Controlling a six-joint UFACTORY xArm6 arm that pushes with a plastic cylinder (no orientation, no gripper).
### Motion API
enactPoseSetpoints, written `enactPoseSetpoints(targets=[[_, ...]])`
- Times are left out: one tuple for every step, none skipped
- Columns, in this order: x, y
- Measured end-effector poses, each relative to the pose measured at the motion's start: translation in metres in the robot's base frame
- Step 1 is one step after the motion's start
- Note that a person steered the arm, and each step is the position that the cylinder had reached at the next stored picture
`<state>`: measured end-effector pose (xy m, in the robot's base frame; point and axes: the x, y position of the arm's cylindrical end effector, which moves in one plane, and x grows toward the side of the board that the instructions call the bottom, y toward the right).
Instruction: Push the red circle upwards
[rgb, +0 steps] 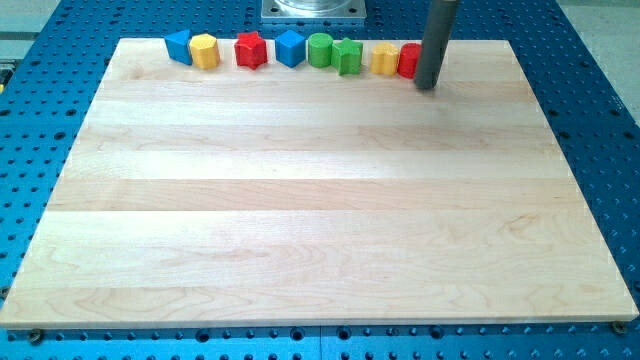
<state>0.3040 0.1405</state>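
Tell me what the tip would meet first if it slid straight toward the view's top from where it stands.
My tip touches the red circle, just up-left; going straight up probably clips its right edge, though depth is unclear.

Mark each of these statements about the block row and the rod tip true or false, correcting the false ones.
1. All blocks sit in a row along the board's top edge. True.
2. My tip is at the row's left end. False: it is at the right end, against the red circle.
3. The red circle is partly hidden by the rod. True.
4. The yellow block lies right of the red circle. False: it lies just left of it.
5. The green cylinder sits between the blue cube and a second green block. True.
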Motion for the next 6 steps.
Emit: enactPoseSetpoints(targets=[[0.015, -0.086], [-0.002, -0.1], [-0.005, -0.081], [-0.023, -0.021], [-0.033, 0.011], [-0.046, 0.017]])
